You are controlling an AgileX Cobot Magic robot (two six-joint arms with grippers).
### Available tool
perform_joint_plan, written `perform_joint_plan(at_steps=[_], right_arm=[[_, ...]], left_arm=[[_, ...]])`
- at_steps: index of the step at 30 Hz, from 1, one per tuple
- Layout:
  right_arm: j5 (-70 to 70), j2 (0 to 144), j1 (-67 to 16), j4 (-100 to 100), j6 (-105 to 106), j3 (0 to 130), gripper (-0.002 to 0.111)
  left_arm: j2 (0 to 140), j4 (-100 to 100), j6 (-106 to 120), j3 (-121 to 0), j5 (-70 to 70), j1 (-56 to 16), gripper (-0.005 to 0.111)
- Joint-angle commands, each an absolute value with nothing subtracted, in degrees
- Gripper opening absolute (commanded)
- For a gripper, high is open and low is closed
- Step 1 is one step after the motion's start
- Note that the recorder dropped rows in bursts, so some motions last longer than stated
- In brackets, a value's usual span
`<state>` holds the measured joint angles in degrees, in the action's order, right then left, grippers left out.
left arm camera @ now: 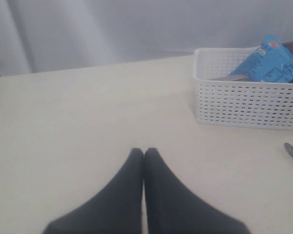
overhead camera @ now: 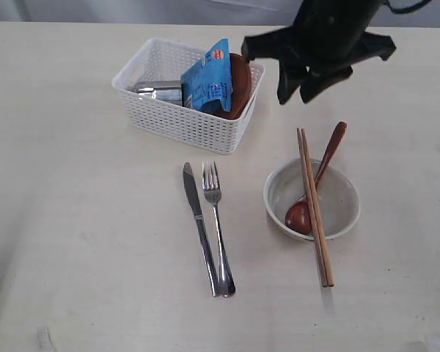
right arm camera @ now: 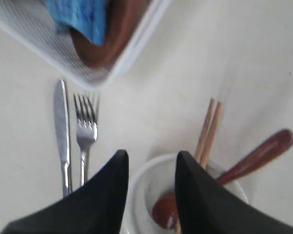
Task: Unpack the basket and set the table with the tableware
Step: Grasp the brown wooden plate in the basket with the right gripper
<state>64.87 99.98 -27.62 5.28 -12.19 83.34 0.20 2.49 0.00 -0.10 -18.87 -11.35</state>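
Wooden chopsticks (overhead camera: 317,220) and spoon (overhead camera: 324,165) rest on the bowl (overhead camera: 342,198)

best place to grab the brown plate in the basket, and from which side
Its upper rim, from above. The round brown plate stands on edge against the end wall of the white lattice plastic basket, and the blue snack packet covers its inner face, so only that top edge looks free.

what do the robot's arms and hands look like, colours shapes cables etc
The left hand is matte black, with two broad fingers tapering to rounded tips. The right hand looks the same. In the exterior view the right arm is a bulky black body with side flanges, and a thin dark cable runs beside it. No markings show.
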Motion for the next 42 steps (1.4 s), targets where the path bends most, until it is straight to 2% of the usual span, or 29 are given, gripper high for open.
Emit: perform_joint_plan(at_steps=[1, 4, 6, 11, 15, 19, 31, 33, 34, 39, 42], right_arm=[[56.96, 100.35, -27.43, 6.78, -12.77, 86.49, 0.034], [53.06, 102.67, -26.76, 8.62, -12.77, 88.46, 0.047], [51.84, 105.21, -26.73, 8.95, -12.65, 90.56, 0.052], [51.84, 113.47, -26.73, 8.92, -12.65, 97.43, 0.051], [55.98, 120.42, -26.22, 8.92, -12.65, 103.63, 0.046], [60.35, 125.14, -24.73, 8.81, -12.38, 109.49, 0.046], [60.85, 127.29, -25.04, 12.61, -8.97, 109.85, 0.046], [60.97, 127.55, -25.29, 12.99, -8.97, 109.85, 0.041], [61.54, 128.05, -25.29, 12.99, -8.97, 109.85, 0.031], [62.59, 128.29, -25.29, 13.42, -7.45, 109.85, 0.002], [62.73, 127.87, -25.29, 14.07, -6.52, 109.85, 0.000]], left_arm=[[0.00, 2.76, 0.00, 0.00, -18.70, -11.21, 0.000], [0.00, 2.76, 0.00, 0.00, -18.70, -11.21, 0.000], [0.00, 2.76, 0.00, 0.00, -18.70, -11.21, 0.000], [0.00, 2.76, 0.00, 0.00, -18.70, -11.21, 0.000], [0.00, 2.76, 0.00, 0.00, -18.70, -11.21, 0.000], [0.00, 2.76, 0.00, 0.00, -18.70, -11.21, 0.000], [0.00, 2.76, 0.00, 0.00, -18.70, -11.21, 0.000], [0.00, 2.76, 0.00, 0.00, -18.70, -11.21, 0.000], [0.00, 2.76, 0.00, 0.00, -18.70, -11.21, 0.000], [0.00, 2.76, 0.00, 0.00, -18.70, -11.21, 0.000], [0.00, 2.76, 0.00, 0.00, -18.70, -11.21, 0.000]])
